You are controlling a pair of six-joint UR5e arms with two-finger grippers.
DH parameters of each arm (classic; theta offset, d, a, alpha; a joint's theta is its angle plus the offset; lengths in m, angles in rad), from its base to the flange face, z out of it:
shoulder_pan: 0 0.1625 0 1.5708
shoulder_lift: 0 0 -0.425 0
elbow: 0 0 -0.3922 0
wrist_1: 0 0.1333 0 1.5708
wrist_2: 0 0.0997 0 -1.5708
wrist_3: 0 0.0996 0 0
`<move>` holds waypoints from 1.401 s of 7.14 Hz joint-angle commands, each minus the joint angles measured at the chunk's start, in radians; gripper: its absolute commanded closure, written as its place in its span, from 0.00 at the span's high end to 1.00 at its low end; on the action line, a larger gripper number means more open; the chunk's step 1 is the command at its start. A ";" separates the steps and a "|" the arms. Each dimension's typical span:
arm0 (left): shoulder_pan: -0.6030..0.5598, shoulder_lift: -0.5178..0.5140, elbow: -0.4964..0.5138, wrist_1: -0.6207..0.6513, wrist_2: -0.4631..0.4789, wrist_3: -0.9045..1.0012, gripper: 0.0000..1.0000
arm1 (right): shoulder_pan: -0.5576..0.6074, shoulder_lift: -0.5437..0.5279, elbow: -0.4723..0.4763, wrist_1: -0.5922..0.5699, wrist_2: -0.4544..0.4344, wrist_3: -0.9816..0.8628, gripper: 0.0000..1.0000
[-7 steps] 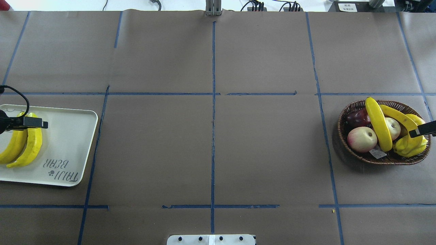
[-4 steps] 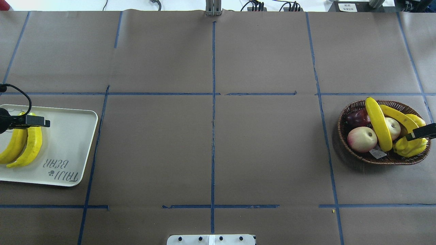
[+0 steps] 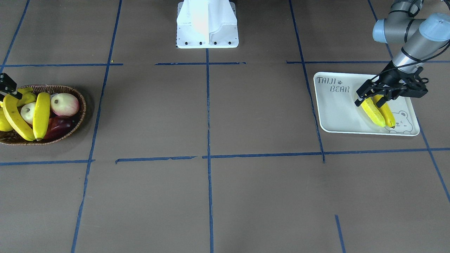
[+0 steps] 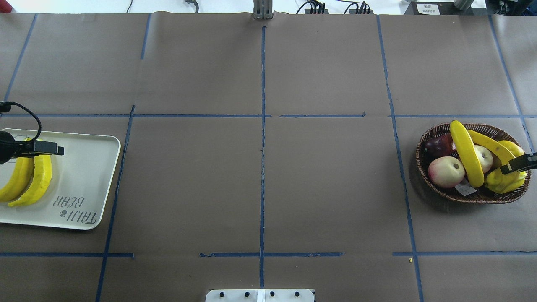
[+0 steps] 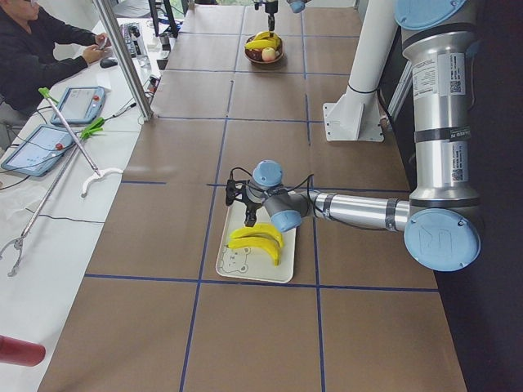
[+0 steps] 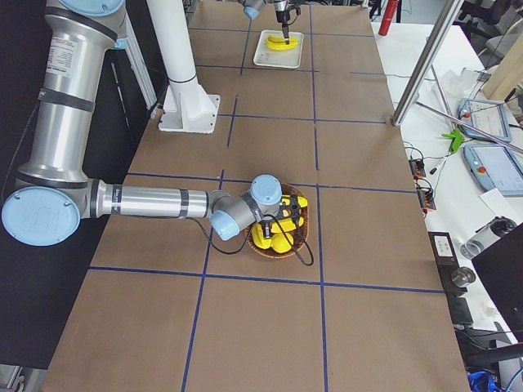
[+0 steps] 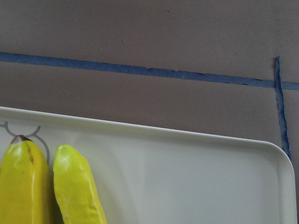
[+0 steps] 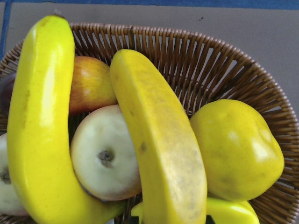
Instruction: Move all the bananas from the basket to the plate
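Two yellow bananas lie side by side on the white plate at the table's left. My left gripper hovers over their upper ends, open and holding nothing. The wicker basket at the right holds two more bananas, lying across the other fruit. My right gripper hangs over the basket's right side, close above the bananas. It is partly open, but I cannot tell whether it is closing.
Also in the basket are two pale apples, a dark red fruit, a lemon and a ridged yellow fruit. The robot's white base stands mid-table. A person sits beyond the far edge.
My right gripper has sunk a little toward the basket's fruit. The left gripper has shifted slightly right over the plate. No banana has moved.
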 commanded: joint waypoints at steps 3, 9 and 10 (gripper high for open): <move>-0.001 -0.001 0.000 0.000 -0.001 0.000 0.99 | 0.140 -0.056 0.075 0.103 0.075 -0.001 0.00; 0.002 -0.065 -0.003 0.000 -0.001 -0.131 0.99 | 0.273 0.065 0.205 0.068 0.078 0.198 0.00; 0.002 -0.117 -0.006 0.000 -0.001 -0.220 0.99 | 0.188 0.160 0.204 0.068 0.063 0.382 0.00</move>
